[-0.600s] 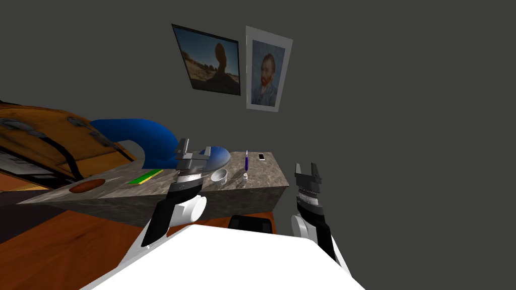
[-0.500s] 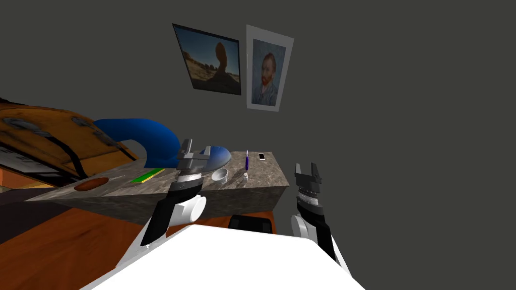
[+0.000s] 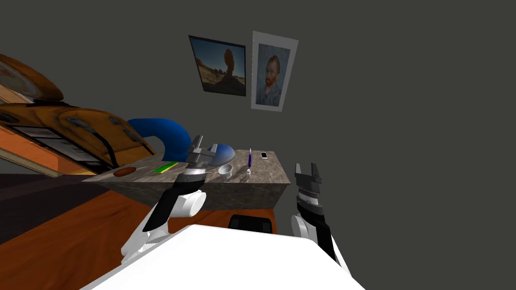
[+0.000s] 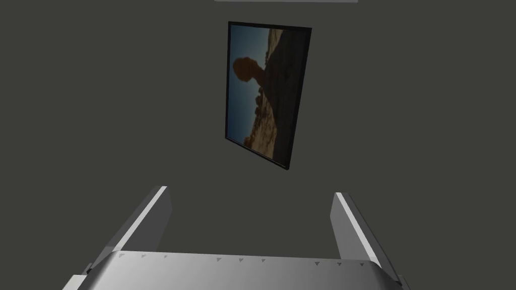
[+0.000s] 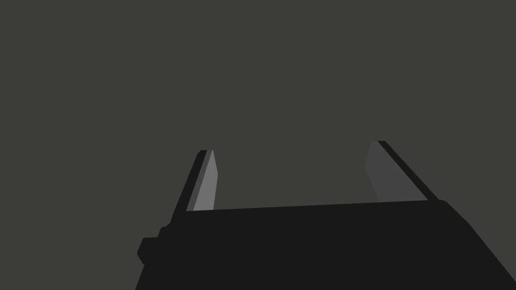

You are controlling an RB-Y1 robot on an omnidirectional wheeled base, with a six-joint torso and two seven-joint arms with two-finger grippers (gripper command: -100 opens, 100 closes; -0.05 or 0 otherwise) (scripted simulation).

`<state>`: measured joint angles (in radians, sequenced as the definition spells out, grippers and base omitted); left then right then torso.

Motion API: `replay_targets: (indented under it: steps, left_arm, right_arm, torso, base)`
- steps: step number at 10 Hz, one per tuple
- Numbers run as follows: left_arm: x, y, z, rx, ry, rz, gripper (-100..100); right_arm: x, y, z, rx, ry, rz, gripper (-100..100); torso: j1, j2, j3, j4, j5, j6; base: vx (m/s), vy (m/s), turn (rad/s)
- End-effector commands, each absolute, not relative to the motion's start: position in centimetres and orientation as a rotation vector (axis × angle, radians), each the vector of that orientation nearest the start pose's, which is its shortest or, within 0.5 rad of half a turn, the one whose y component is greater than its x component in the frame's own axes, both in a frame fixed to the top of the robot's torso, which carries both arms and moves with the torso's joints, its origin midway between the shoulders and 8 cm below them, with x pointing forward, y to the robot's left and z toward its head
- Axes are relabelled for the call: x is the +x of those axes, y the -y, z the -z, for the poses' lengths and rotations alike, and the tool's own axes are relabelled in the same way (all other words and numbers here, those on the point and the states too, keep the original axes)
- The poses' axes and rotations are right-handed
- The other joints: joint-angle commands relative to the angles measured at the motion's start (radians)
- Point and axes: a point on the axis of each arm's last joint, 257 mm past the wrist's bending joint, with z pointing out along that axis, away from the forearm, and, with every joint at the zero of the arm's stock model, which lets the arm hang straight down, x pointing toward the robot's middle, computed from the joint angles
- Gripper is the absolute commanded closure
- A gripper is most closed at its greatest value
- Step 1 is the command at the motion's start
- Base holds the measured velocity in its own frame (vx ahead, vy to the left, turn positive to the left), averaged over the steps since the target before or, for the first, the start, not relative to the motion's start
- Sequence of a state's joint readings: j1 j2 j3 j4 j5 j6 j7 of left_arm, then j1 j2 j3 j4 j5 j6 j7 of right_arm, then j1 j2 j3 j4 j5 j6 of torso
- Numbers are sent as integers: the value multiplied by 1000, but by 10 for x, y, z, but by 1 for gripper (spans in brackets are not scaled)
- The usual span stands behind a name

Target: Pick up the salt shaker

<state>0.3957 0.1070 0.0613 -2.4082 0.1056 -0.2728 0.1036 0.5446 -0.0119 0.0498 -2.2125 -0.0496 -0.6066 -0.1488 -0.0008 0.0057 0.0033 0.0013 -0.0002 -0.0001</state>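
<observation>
The salt shaker (image 3: 248,172) is a small white piece standing on the stone-patterned table (image 3: 262,173), near its front edge, between a white bowl (image 3: 225,169) and the table's right end. My left gripper (image 3: 205,145) hovers open over the table, left of the bowl and pointing up at the wall; in the left wrist view the left gripper (image 4: 250,192) has nothing between its fingers. My right gripper (image 3: 305,166) is open beyond the table's right end, level with its top; the right wrist view shows the right gripper (image 5: 293,147) empty.
On the table also lie a purple pen (image 3: 249,158), a white phone (image 3: 264,155), a green flat piece (image 3: 166,167) and a brown oval (image 3: 124,171). A blue curved shape (image 3: 161,133) stands behind the table, an orange backpack (image 3: 75,131) left of it.
My view has swung, so the table and pictures sit further right and slightly smaller. The left gripper has shifted a little right, toward the bowl. The right arm is unchanged.
</observation>
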Motion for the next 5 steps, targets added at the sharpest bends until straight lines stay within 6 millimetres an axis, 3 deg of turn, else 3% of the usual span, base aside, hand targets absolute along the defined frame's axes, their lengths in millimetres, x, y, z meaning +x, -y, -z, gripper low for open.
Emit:
replay_targets:
  steps: [1,5]
  left_arm:
    - [362,-281,-74,-691,-642,1459,-100]
    - [379,-273,-75,-726,-687,1498,-100]
  right_arm:
    - [336,274,0,747,-546,-1502,0]
    - [336,274,0,747,-546,-1502,0]
  torso:
    - [0,0,0,0,0,0]
    - [0,-3,-2,-1,0,0]
  base:
    - [-53,-8,54]
    - [-36,-7,74]
